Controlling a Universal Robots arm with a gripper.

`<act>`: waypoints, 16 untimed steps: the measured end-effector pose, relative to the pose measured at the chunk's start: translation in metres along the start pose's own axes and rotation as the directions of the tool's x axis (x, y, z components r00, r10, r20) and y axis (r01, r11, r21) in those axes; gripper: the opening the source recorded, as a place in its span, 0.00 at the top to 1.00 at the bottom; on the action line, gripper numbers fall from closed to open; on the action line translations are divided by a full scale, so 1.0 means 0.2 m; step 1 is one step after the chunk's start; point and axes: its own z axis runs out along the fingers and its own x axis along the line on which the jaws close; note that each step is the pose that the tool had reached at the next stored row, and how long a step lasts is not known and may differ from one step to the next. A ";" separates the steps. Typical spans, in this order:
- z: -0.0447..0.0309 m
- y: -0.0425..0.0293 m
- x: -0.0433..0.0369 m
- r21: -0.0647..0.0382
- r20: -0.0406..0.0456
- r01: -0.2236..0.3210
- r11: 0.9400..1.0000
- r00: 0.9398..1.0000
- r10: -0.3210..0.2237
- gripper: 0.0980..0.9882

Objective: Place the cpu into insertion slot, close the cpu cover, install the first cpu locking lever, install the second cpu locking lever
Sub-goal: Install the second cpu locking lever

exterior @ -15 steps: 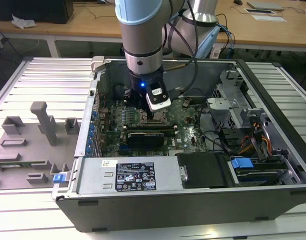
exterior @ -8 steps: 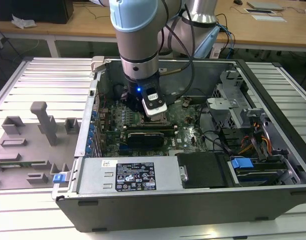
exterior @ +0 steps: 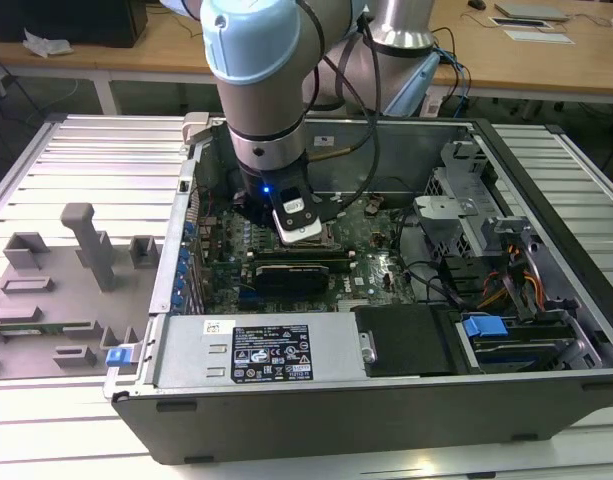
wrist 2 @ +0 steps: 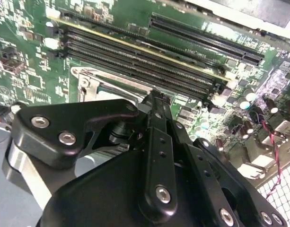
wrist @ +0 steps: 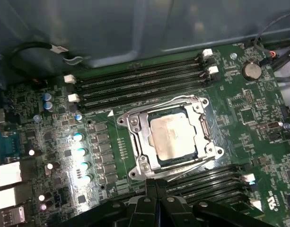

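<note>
In the first wrist view the cpu (wrist: 171,137), a dull silver square, lies in the insertion slot (wrist: 160,163) on the green board. The cpu cover (wrist: 135,135), a metal frame, lies flat around it. Thin lever rods (wrist: 182,99) run along two sides of the frame. My gripper (wrist: 154,185) is shut with nothing in it. Its tips are right at the frame's edge by one lever rod (wrist: 182,169); whether they touch it I cannot tell. In the second wrist view the black gripper (wrist 2: 156,99) hides most of the frame (wrist 2: 88,78). In the exterior view the gripper (exterior: 304,238) hangs low over the board.
Long black memory slots (wrist: 140,82) flank the socket on both sides. The open computer case (exterior: 386,390) has walls all round, with a power supply (exterior: 256,350) at the front and drive cages and cables (exterior: 486,270) on the exterior view's right. Grey fixtures (exterior: 86,245) stand outside it.
</note>
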 end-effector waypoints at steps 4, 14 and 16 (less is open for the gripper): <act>0.016 -0.018 0.013 -0.021 -0.005 0.002 1.000 1.000 -0.002 0.99; 0.087 -0.036 0.025 -0.051 -0.013 0.004 0.999 1.000 -0.005 0.99; 0.091 -0.037 0.026 -0.054 -0.014 0.003 0.999 1.000 -0.004 0.99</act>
